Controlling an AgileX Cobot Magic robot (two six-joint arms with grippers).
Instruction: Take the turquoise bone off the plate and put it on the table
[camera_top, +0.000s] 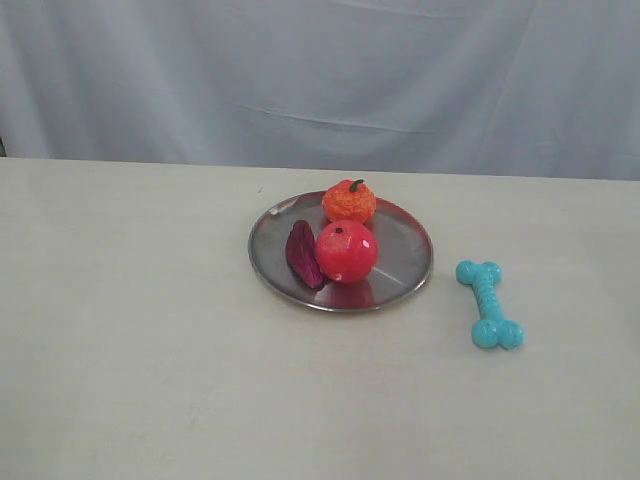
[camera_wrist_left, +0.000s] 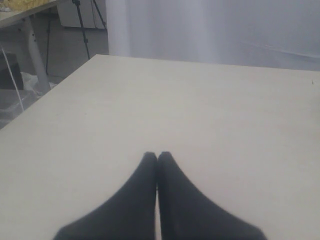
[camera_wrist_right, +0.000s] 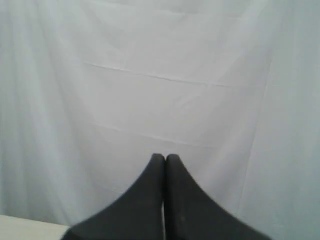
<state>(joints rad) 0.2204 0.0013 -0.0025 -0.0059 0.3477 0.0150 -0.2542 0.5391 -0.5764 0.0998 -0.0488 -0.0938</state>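
Observation:
The turquoise bone lies flat on the beige table, just right of the silver plate and apart from its rim. Neither gripper shows in the exterior view. In the left wrist view my left gripper is shut with nothing in it, over bare tabletop. My right gripper, in the right wrist view, is shut and empty too, facing the white curtain. Neither wrist view shows the bone or the plate.
On the plate sit an orange toy fruit, a red round toy fruit and a dark purple piece. A white curtain hangs behind the table. Beyond the table edge, the left wrist view shows another table's leg.

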